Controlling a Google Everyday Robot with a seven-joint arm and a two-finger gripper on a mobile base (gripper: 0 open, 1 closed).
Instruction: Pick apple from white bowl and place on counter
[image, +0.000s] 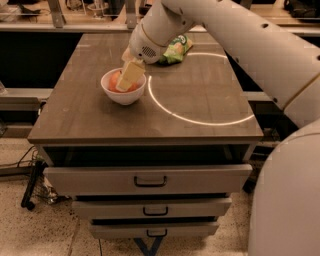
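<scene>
The white bowl (123, 95) stands on the left middle of the grey-brown wood-grain counter (100, 120). The red-orange apple (115, 78) lies inside it, partly hidden by my gripper. My gripper (127, 79) reaches down from the upper right into the bowl, right over the apple and touching or nearly touching it. The white arm runs from the gripper up and off to the right.
A green snack bag (175, 49) lies at the back of the counter, behind the gripper. A bright curved light ring (200, 120) marks the right half of the top. Grey drawers with dark handles (150, 181) sit below. The robot's white body (285, 200) fills the right foreground.
</scene>
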